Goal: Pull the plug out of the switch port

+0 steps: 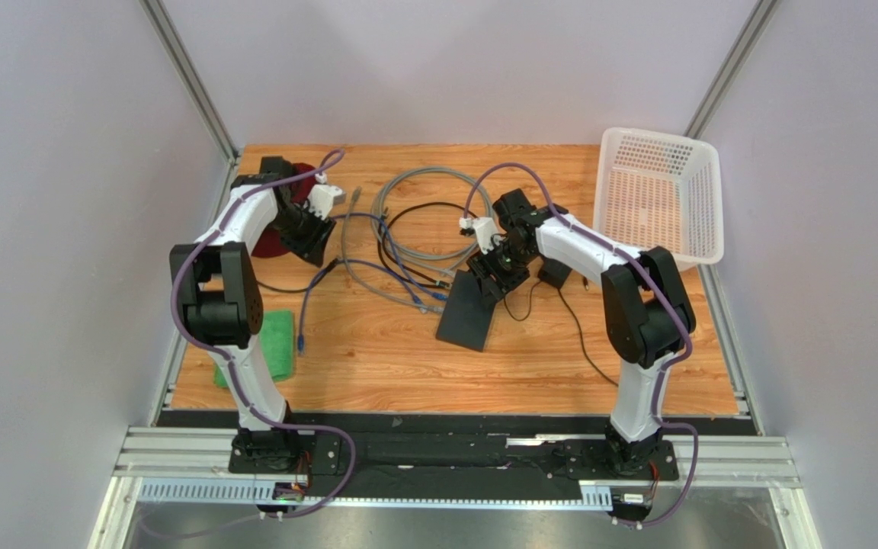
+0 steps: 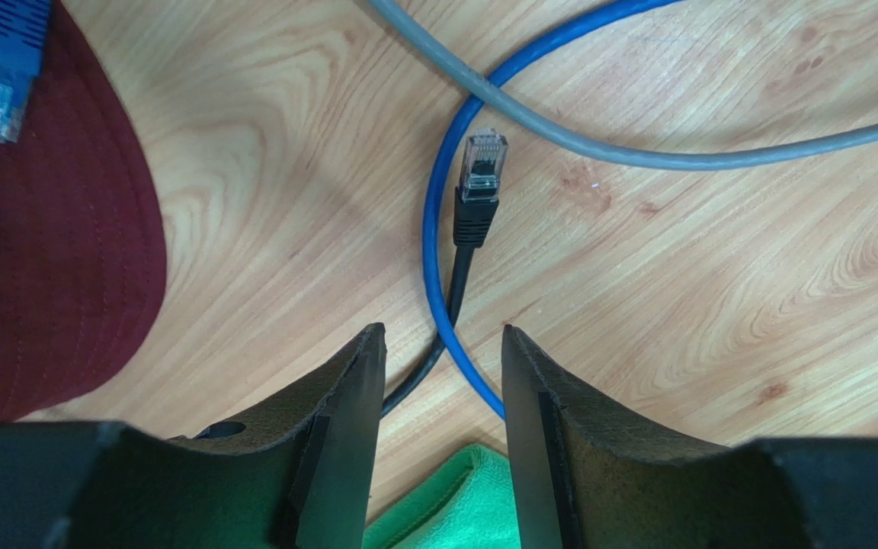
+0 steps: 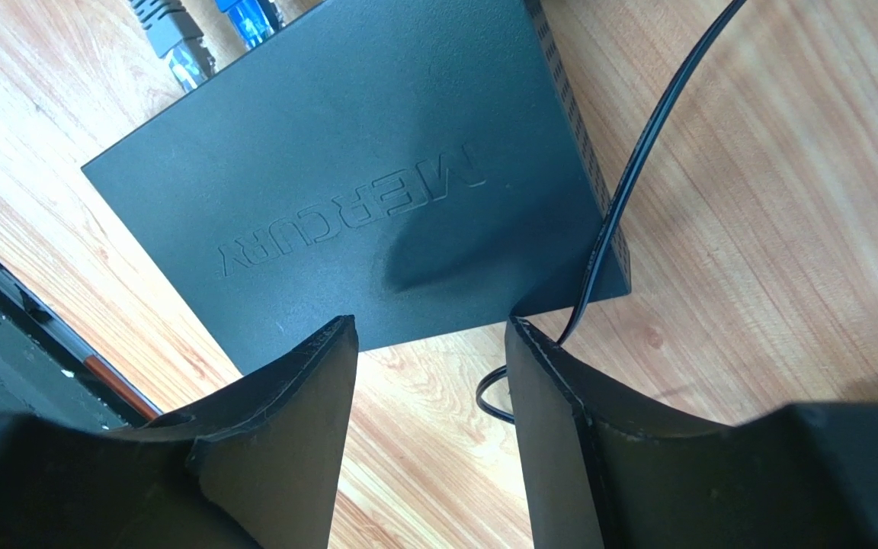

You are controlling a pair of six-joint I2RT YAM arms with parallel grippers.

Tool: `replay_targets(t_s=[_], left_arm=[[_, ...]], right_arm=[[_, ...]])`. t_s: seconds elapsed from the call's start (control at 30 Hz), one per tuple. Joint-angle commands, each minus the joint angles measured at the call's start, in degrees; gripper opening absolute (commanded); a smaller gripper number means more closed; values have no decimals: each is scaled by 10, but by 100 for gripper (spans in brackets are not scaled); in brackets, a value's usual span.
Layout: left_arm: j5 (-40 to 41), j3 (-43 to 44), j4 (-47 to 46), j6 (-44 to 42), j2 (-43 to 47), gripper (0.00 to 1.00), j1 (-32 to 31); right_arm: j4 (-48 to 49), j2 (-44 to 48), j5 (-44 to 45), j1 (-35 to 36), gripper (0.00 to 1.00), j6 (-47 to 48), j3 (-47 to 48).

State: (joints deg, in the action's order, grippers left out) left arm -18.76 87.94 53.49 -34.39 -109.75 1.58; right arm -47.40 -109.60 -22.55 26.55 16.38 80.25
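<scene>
Nearest: right hand [image 3: 430, 332] spread, empty, over near edge of flat matte black rectangular switch [image 3: 375, 195] on wooden table [image 3: 753, 172]. We judge switch light, slippery: brace it. At switch's far edge, grey plug [image 3: 175, 40], blue plug [image 3: 243, 17]: rigid; we'd pinch boot. Well left of switch, left hand [image 2: 441, 334] spread, empty.

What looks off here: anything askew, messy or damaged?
The switch lies skewed to the edges of the table. The grey cable and blue cable cross in a loose tangle, and a loose blue plug rests on the maroon fabric. No damage visible.
</scene>
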Motion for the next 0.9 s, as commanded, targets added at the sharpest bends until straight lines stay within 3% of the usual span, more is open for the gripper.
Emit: replay_targets(t_s=[0.0, 0.23, 0.77, 0.8, 0.87], left_arm=[[6, -5, -31, 10, 6, 50, -2], [35, 6, -23, 14, -41, 48, -3], [61, 16, -33, 28, -90, 33, -3], [64, 14, -32, 28, -90, 31, -3], [77, 15, -17, 28, -92, 14, -2]], right_arm=[[12, 31, 0, -1, 56, 7, -7], [10, 30, 2, -1, 56, 8, -5], [13, 23, 4, -1, 56, 7, -6], [13, 22, 2, -1, 56, 7, -5], [12, 19, 2, -1, 56, 7, -4]])
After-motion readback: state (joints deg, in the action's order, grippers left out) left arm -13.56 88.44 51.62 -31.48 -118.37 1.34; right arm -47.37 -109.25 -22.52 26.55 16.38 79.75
